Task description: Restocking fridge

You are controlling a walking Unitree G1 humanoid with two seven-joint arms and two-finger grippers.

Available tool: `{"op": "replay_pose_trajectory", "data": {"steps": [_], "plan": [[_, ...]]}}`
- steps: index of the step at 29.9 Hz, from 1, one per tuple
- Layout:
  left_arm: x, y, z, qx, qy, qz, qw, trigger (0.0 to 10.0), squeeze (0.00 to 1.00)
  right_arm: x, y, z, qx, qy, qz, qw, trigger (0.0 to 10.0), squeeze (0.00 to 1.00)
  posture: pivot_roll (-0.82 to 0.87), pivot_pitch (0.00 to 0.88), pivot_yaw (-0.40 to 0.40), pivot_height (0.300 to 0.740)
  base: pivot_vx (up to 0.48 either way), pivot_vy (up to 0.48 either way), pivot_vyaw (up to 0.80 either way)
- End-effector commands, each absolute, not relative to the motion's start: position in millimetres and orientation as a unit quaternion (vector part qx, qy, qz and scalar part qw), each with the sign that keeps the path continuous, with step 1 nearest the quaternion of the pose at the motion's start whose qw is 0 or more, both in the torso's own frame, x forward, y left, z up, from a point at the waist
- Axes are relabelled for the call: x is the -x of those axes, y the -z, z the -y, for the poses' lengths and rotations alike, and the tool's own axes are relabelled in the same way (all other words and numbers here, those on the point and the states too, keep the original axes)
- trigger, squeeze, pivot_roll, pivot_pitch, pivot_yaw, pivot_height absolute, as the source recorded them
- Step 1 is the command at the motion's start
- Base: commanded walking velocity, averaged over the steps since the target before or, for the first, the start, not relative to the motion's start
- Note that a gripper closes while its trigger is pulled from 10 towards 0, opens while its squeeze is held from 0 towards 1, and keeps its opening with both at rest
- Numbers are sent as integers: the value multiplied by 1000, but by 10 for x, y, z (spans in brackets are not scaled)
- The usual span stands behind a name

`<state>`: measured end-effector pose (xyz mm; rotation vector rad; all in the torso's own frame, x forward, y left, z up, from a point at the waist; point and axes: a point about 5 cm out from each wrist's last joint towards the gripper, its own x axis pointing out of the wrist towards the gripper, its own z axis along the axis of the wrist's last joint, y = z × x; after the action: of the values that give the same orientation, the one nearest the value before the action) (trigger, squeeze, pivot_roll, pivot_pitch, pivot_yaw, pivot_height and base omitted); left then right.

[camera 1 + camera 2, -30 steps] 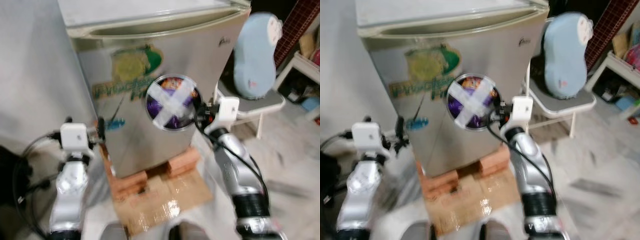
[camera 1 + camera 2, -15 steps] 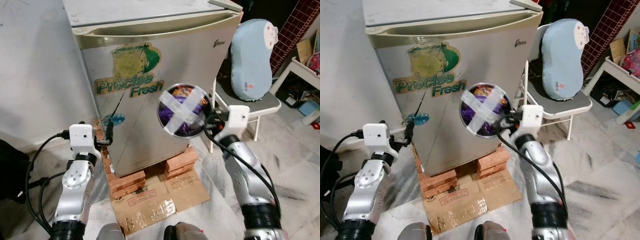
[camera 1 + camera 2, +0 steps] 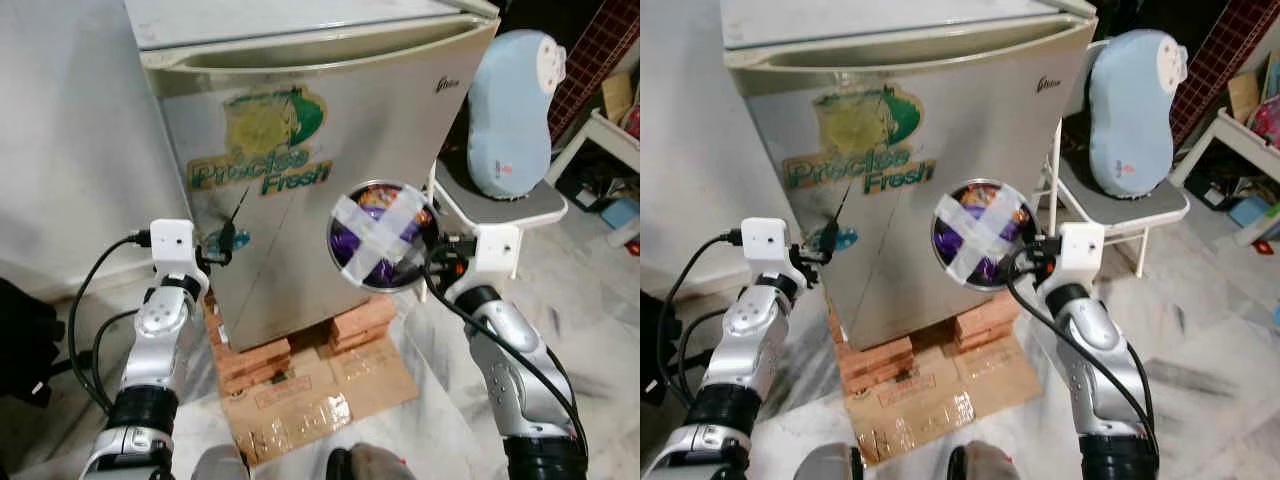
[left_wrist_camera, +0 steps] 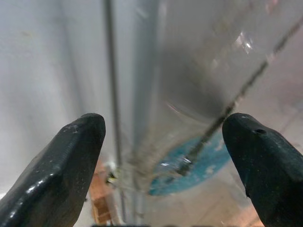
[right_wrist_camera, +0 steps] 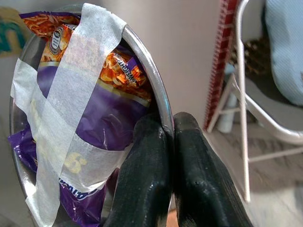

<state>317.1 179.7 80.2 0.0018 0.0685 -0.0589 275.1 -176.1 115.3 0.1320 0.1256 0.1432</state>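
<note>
Right gripper (image 5: pixel 168 130) pinches the rim of a metal bowl (image 3: pixel 383 235), fingers pressed together on the thin edge. The bowl is held up on its side in front of the closed fridge (image 3: pixel 300 160), near the door's lower right area. A purple noodle packet (image 5: pixel 102 111) sits inside, strapped in by two crossed strips of tape (image 5: pixel 61 109).

Handling judgement: the bowl looks stiff, light and smooth, so a rim pinch could let it pivot or slip. The packet looks soft and crushable, the tape is all that keeps it in. The rim is the only sensible hold; a deeper bite would steady it.

Left gripper (image 4: pixel 161 142) has its fingers spread wide, pointed at the fridge door's left edge, close by a blue sticker (image 4: pixel 189 165). Probably lining up to pull the door open.

Head views give the layout: fridge raised on bricks (image 3: pixel 255 355) over cardboard (image 3: pixel 320 395), a chair (image 3: pixel 1120 200) with a pale blue cushion (image 3: pixel 1130 105) to the right. Right wrist view alone shows the pinch on the rim and the packet print. Left wrist view alone shows the door seam up close.
</note>
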Motion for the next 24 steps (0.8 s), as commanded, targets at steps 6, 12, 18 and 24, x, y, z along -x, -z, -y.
{"op": "replay_pose_trajectory", "data": {"steps": [6, 12, 18, 24], "plan": [[-3328, -844, -1763, 7, 68, -38, 997, 10000, 0, -2648, -1292, 1833, -63, -67, -47, 995, 10000, 0, -59, 105, -88, 740, 0, 0, 0], [-3344, -794, -1575, 2, 129, -56, 990, 10000, 0, -2660, -1294, 1809, -63, -67, -53, 994, 10000, 0, -51, 102, -95, 740, 0, 0, 0], [-3230, -708, -1316, 11, 229, -66, 971, 10000, 0, -2667, -1300, 1803, -63, -68, -54, 994, 10000, 0, -48, 98, -95, 740, 0, 0, 0], [-3124, -697, -1173, 28, 302, -74, 950, 10000, 0, -2662, -1300, 1878, -63, -34, -52, 996, 10000, 0, -47, 103, -87, 740, 0, 0, 0]]}}
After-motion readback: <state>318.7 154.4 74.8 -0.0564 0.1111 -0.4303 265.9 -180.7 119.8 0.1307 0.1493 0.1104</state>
